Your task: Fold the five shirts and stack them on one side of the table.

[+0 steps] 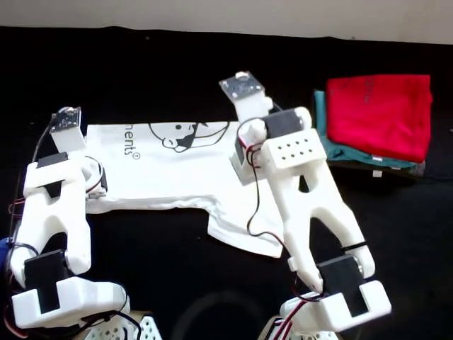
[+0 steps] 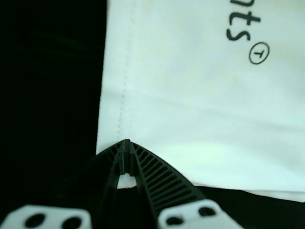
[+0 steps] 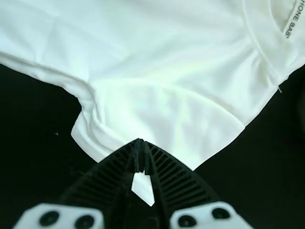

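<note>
In the high view, the white shirt (image 1: pixel 177 166) is lying flat on the bench (image 1: pixel 141 71), its long axis running between the left arm (image 1: pixel 53 205) at the hem end and the right arm (image 1: pixel 311 198) at the collar end. The folded stack (image 1: pixel 379 113) is sitting near the far right corner. In the left wrist view, a hem corner is being pinched by the left end effector (image 2: pixel 125 148). In the right wrist view, a sleeve edge is lying flat below the empty right end effector (image 3: pixel 139 155).
</note>
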